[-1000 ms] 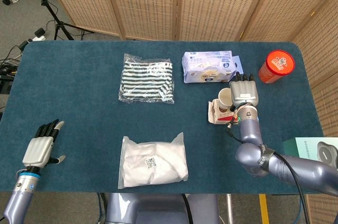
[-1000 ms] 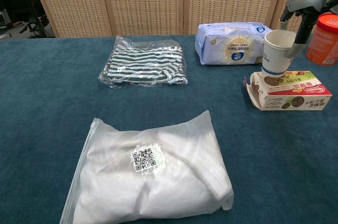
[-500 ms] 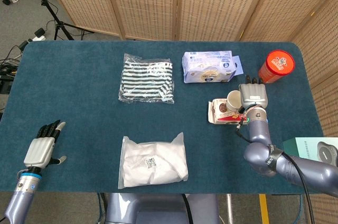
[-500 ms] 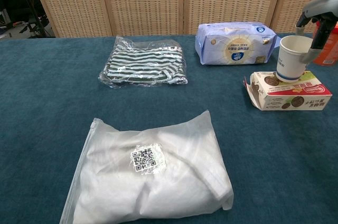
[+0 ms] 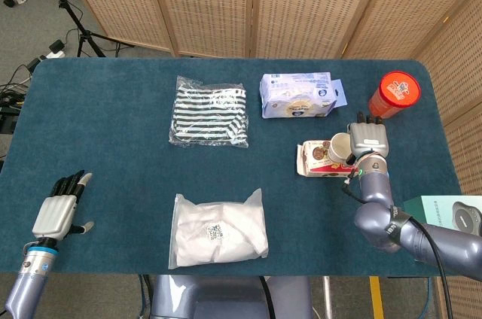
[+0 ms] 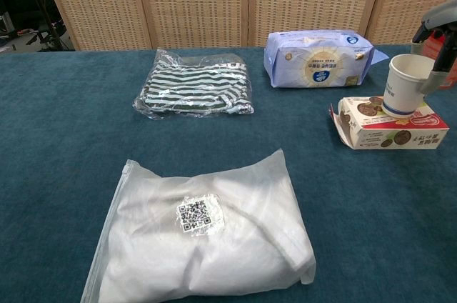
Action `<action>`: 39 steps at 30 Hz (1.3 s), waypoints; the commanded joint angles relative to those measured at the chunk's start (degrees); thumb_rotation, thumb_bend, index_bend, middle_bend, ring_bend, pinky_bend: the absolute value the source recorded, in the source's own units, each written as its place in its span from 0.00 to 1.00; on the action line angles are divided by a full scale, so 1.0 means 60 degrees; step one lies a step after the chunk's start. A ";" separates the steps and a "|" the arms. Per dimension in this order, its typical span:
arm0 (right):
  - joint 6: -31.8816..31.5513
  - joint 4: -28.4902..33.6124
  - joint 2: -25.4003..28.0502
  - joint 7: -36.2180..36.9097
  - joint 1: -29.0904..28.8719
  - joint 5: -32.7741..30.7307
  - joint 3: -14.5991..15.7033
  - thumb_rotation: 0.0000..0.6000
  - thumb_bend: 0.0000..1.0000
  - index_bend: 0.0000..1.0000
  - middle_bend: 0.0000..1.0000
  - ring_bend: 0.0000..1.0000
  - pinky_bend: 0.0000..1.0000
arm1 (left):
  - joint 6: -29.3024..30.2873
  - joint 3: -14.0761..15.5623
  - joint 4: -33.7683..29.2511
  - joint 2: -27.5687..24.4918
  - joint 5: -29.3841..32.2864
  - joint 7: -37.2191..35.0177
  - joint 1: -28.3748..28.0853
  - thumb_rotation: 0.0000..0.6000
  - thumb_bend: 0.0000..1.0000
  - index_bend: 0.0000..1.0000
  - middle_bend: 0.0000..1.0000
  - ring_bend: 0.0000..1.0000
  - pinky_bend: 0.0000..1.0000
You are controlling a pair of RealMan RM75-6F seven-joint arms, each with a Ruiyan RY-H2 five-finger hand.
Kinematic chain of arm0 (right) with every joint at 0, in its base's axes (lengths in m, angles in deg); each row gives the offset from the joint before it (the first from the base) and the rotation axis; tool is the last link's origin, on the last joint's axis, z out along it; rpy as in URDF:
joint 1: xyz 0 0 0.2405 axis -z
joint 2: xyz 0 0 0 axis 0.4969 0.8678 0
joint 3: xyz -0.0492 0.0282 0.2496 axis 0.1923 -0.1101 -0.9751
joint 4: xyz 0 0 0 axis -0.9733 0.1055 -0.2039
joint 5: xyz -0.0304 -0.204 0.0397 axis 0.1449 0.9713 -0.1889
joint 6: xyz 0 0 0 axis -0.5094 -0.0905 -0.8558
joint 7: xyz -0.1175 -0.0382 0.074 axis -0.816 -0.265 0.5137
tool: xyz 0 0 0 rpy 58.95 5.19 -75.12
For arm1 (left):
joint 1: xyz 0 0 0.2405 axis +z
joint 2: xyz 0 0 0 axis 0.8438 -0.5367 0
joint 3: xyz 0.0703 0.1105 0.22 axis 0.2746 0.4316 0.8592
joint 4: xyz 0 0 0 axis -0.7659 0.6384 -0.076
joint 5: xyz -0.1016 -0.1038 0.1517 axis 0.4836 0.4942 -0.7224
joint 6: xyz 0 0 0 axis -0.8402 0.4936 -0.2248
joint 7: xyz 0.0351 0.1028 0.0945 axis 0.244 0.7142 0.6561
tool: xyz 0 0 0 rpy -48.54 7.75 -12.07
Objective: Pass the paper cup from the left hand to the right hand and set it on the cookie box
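Setting the paper cup down squarely is the job now — it stands upright with its base on or just above the top of the cookie box, near the middle of the lid in the chest view. The right robot hand grasps the cup from the right side; a finger shows against its wall. Whether the base bears fully on the box cannot be told from here. To finish well, I would judge the cup needs to rest flat before the fingers spread, and they should part evenly and draw back without brushing the rim — a light empty cup tips easily. The left robot hand rests released on the desk, fingers apart, well away from the box.
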State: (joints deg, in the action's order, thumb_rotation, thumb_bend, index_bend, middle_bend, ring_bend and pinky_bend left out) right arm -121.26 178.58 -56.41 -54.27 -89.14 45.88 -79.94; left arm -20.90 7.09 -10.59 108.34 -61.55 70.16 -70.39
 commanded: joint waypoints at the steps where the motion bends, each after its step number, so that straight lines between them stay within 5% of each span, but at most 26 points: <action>1: 0.0053 0.0049 0.0065 0.0021 0.0010 -0.0066 0.0021 1.00 0.16 0.27 0.00 0.00 0.00 | -0.0004 0.0004 -0.0001 0.0000 -0.0004 0.0005 -0.0001 1.00 0.16 0.00 0.00 0.00 0.00; 14: -0.0185 0.0123 0.0245 0.0077 -0.0016 -0.0030 0.0170 1.00 0.09 0.00 0.00 0.00 0.00 | 0.0067 0.0006 -0.0065 -0.0024 -0.0044 0.0042 0.0024 1.00 0.16 0.00 0.00 0.00 0.00; 20: -0.1890 0.1969 0.1178 -0.0759 -0.0367 0.0199 0.0265 1.00 0.05 0.00 0.00 0.00 0.00 | 0.0180 -0.0052 -0.0077 -0.0074 -0.0055 -0.0055 0.0062 1.00 0.16 0.00 0.00 0.00 0.00; 25: -0.2911 0.3590 0.1846 0.0373 0.0375 0.2341 0.0376 1.00 0.05 0.00 0.00 0.00 0.00 | 0.0460 -0.0091 -0.0171 -0.0152 -0.0186 -0.0156 0.0151 1.00 0.16 0.00 0.00 0.00 0.00; 29: -0.3879 0.3956 0.1748 0.2308 0.1911 0.6122 0.1284 1.00 0.06 0.00 0.00 0.00 0.00 | 0.0948 -0.0182 -0.0292 -0.0268 -0.0367 -0.0202 0.0290 1.00 0.16 0.00 0.00 0.00 0.00; 34: -0.5368 0.2114 0.0663 0.4833 0.4059 1.0369 0.2806 1.00 0.10 0.00 0.00 0.00 0.00 | 0.1556 -0.0272 -0.0386 -0.0363 -0.0624 -0.0334 0.0485 1.00 0.16 0.00 0.00 0.00 0.00; 39: -0.6032 -0.0137 -0.0213 0.7216 0.5585 1.2093 0.3418 1.00 0.10 0.00 0.00 0.00 0.00 | 0.2043 -0.0316 -0.0296 -0.0278 -0.0937 -0.0395 0.0607 1.00 0.15 0.00 0.00 0.00 0.00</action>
State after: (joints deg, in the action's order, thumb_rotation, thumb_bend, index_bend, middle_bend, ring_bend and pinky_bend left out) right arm -149.61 190.24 -51.89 -26.46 -67.84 105.05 -66.46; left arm -8.98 5.28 -12.55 106.52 -66.84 67.94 -66.97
